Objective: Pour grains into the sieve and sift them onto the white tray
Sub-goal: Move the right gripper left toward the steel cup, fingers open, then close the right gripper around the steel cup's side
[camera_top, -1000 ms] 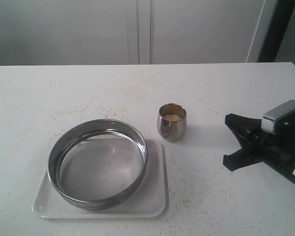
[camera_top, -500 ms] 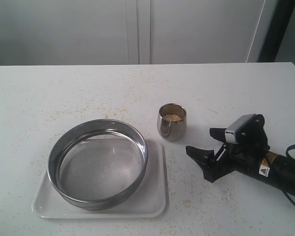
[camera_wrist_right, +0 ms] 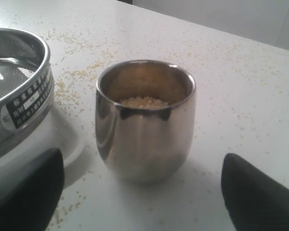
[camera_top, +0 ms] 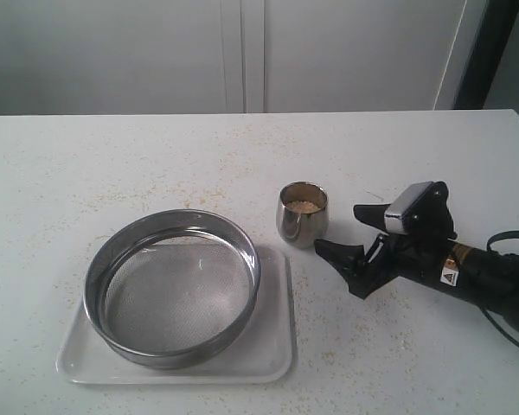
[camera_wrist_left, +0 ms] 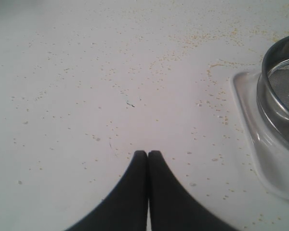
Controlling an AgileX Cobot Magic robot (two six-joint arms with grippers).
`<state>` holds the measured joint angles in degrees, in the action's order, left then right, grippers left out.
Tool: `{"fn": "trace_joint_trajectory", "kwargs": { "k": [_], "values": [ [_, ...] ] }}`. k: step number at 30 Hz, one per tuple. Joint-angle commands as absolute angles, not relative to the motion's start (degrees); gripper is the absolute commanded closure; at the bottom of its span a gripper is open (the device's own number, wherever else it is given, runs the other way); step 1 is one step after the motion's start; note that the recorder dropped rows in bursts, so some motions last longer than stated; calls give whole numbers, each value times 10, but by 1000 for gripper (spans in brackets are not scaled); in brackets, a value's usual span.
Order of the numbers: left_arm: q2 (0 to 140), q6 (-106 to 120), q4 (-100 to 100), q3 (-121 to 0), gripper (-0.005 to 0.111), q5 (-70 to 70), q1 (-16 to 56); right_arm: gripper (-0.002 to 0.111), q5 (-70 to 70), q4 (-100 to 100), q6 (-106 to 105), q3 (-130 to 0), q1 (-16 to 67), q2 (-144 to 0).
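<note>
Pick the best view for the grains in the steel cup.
Right wrist view: the cup sits close up and the grains show clearly inside. The exterior view shows them only as a small pale patch. The left wrist view misses the cup.

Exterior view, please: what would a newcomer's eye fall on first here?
The wide steel sieve sits on the white tray at the lower left. Just right of the tray, a shiny cup holds the grains, and the right gripper, open, points at it from the right.
</note>
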<state>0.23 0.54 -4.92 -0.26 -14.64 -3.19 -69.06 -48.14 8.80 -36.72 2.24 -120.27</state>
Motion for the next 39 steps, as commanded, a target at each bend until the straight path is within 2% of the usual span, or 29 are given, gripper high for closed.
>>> {"fn": "trace_joint_trajectory", "kwargs": {
  "k": [1, 6, 10, 14, 39],
  "values": [
    [0, 0, -55, 0, 107, -146, -33, 26, -700, -488, 111, -388, 23, -1202],
    [0, 0, -55, 0, 107, -146, -33, 25, -700, -500, 142, -401, 24, -1202],
    [0, 0, -55, 0, 107, -146, -33, 17, -700, -496, 142, -413, 53, -1205],
    [0, 0, -55, 0, 107, -146, -33, 18, -700, -495, 141, -436, 75, -1225],
    [0, 0, -55, 0, 107, -146, -33, 18, -700, -478, 144, -524, 85, -1299]
  ]
}}
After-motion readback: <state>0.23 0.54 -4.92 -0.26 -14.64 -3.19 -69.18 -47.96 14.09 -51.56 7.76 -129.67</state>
